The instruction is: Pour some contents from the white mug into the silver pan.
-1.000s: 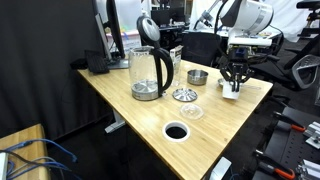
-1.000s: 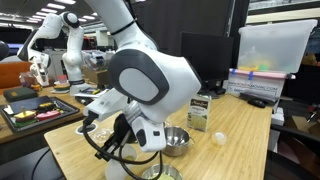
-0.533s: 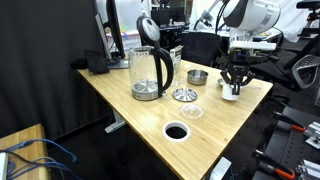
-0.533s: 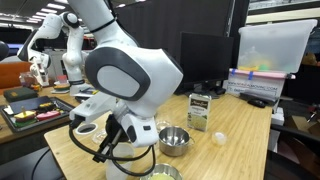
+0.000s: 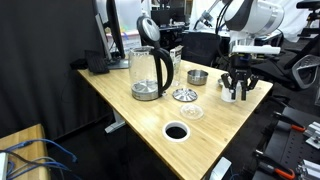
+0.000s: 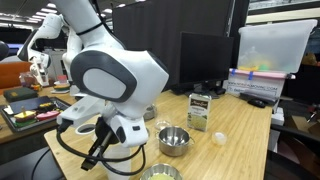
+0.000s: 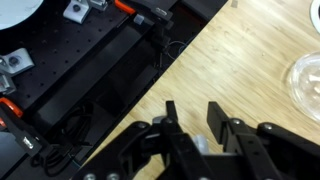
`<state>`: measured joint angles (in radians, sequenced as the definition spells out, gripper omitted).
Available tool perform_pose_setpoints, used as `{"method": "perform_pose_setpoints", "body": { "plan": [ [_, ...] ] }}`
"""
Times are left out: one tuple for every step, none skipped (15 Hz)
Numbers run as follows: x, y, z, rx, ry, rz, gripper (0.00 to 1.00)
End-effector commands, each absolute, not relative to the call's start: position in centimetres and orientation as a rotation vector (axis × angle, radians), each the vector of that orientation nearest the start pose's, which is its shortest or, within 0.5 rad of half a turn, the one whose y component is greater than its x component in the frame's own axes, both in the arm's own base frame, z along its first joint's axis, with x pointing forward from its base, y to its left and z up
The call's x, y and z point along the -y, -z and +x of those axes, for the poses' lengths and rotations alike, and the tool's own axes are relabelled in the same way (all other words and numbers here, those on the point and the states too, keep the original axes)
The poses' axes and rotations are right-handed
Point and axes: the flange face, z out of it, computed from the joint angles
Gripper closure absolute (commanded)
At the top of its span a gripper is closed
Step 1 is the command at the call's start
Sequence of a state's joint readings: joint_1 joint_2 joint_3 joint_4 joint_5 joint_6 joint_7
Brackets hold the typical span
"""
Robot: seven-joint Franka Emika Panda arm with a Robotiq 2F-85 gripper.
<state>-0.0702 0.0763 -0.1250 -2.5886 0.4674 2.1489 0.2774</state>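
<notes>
The white mug point(image 5: 229, 94) stands near the table's far corner; only a small white patch of it shows beside my gripper point(image 5: 239, 90). The gripper hangs low over the table right next to the mug. In the wrist view the gripper point(image 7: 192, 115) is open, with bare wood between its fingers, and a bit of the mug shows there. The clear glass lid point(image 5: 192, 112) lies on the table a short way from the mug, and its rim shows at the right edge of the wrist view point(image 7: 305, 85). My arm fills the foreground of an exterior view and hides part of the mug there.
A glass kettle point(image 5: 148, 72) stands mid-table. A ridged metal disc point(image 5: 184, 95) and a deeper metal tin point(image 5: 197, 76) lie between kettle and mug; the tin also shows in an exterior view point(image 6: 173, 140). A round hole point(image 5: 176, 131) is in the tabletop. A small box point(image 6: 200, 111) stands behind the tin.
My gripper has come down and shifted slightly sideways by the mug. In the exterior view with the arm in front, the arm has swung left.
</notes>
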Motion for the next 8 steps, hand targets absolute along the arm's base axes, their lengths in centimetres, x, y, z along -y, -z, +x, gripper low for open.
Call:
{"method": "perform_pose_setpoints", "body": {
  "plan": [
    [5.43,-20.28,37.76,-1.106,-0.743,-2.54,0.31],
    [5.27,-20.2,37.67,-1.101,-0.749,-2.544,0.48],
    [5.27,-20.18,37.67,-1.102,-0.749,-2.543,0.42],
    [5.31,-20.17,37.69,-1.103,-0.749,-2.543,0.34],
    [5.34,-20.17,37.69,-1.104,-0.749,-2.542,0.31],
    [5.34,-20.17,37.7,-1.104,-0.749,-2.542,0.31],
    [5.34,-20.16,37.7,-1.104,-0.749,-2.542,0.31],
    [5.34,-20.16,37.7,-1.104,-0.749,-2.542,0.31]
  ]
}}
